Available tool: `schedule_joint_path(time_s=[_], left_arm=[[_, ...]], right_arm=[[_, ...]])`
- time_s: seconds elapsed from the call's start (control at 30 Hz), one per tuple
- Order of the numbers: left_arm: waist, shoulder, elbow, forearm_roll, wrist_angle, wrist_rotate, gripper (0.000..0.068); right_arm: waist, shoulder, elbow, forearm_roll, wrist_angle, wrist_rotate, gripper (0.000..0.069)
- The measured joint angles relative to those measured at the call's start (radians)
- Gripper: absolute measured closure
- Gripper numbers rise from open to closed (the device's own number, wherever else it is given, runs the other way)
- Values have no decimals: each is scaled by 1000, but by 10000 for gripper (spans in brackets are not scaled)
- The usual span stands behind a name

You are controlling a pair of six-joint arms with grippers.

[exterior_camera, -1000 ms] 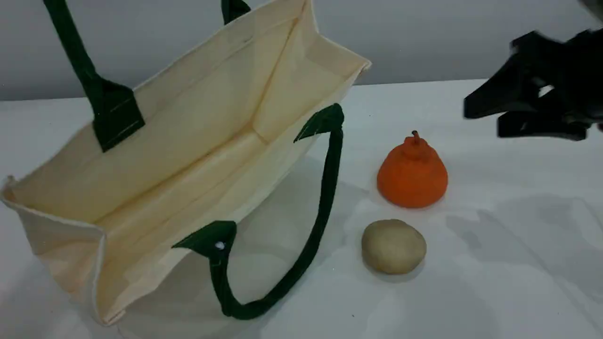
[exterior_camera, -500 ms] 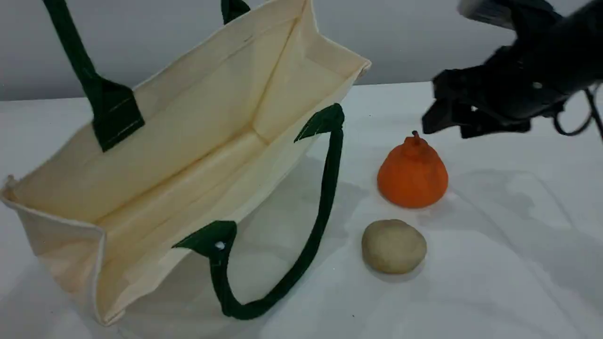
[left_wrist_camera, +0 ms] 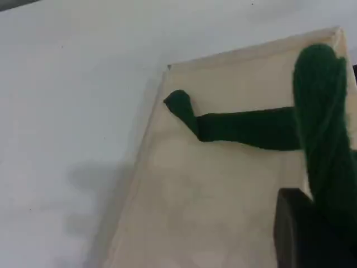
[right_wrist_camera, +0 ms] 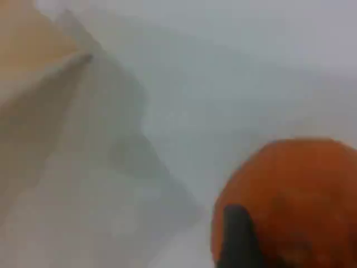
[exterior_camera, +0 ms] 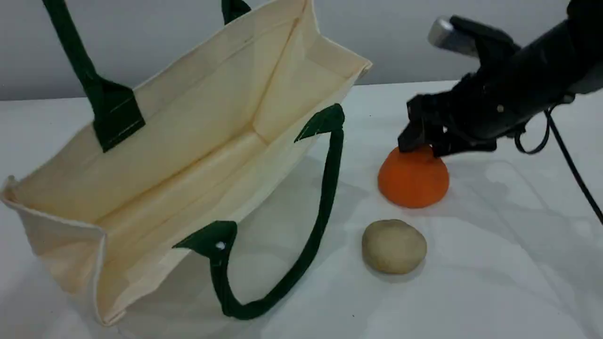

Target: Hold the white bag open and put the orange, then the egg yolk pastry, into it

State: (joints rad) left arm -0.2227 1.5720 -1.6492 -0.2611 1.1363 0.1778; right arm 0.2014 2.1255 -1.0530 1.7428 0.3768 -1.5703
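So the orange (exterior_camera: 413, 181) sits right of centre on the surface, and the right end effector (exterior_camera: 422, 147) has just dropped onto its top, jaws wide, nothing gripped yet, so the grab looks next. Pastry (exterior_camera: 394, 246) waits below. Left end effector (left_wrist_camera: 301, 229) is clamped on the handle (left_wrist_camera: 326, 139), bag (exterior_camera: 198, 141) gaping.

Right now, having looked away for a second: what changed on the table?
The right gripper swept in from the right and dropped onto the orange, jaws apart astride its neck; nothing lifted. The white bag, orange and egg yolk pastry stayed put.
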Motion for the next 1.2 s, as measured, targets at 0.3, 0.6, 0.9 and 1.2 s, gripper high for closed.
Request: schedule_joint_path(time_s=[0.3,0.6,0.9,1.2], left_arm=[[0,0,0,0,0,1,602],[0,0,0,0,1,9,602],[0,0,0,0,2,9,602],[0,0,1,-36,-1,18,602]], right_arm=[[0,44,-4,4,24,0,346],[-2,-65,5,-3,17,51,647],[-3,-415,141,-115,-197,156,648],[36,-696,241,-120,124,264,648]])
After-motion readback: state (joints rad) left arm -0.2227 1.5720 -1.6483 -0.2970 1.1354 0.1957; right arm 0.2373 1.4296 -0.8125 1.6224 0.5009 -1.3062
